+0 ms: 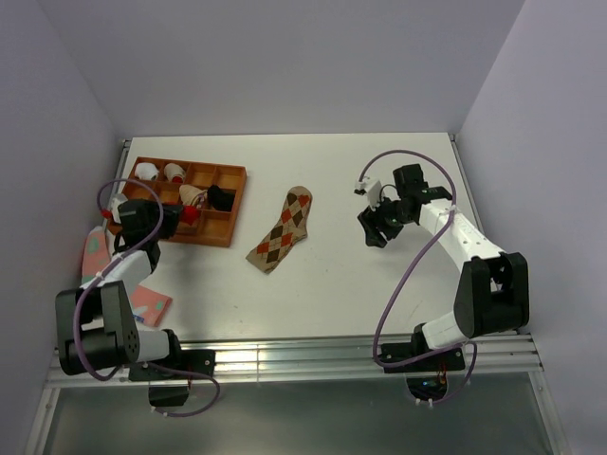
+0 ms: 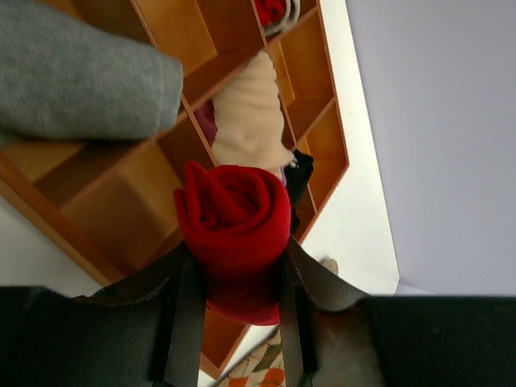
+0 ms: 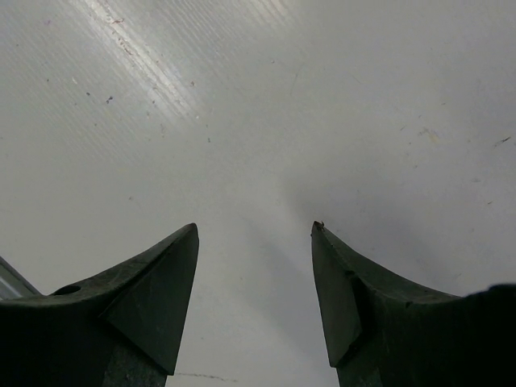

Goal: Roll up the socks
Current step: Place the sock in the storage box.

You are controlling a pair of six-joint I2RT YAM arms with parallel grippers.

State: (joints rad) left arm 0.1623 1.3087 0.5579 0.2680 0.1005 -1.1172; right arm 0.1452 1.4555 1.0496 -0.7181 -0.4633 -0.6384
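The bright red sock (image 2: 234, 218), rolled into a tight bundle, is pinched between the fingers of my left gripper (image 2: 238, 260). In the top view the left gripper (image 1: 176, 214) holds this red roll (image 1: 191, 215) over a front compartment of the wooden tray (image 1: 238, 207). The tan-brown argyle sock (image 1: 283, 230) lies flat and unrolled on the white table, right of the tray; its edge shows in the left wrist view (image 2: 262, 372). My right gripper (image 1: 374, 230) is open and empty, right of the argyle sock, over bare table (image 3: 255, 234).
The tray's wall (image 2: 48, 211) shows in the left wrist view, with compartments holding a grey roll (image 2: 81, 81), a cream roll (image 2: 248, 113) and a black roll (image 2: 300, 173). A pink sock (image 1: 95, 252) lies at the table's left edge. Walls enclose the table.
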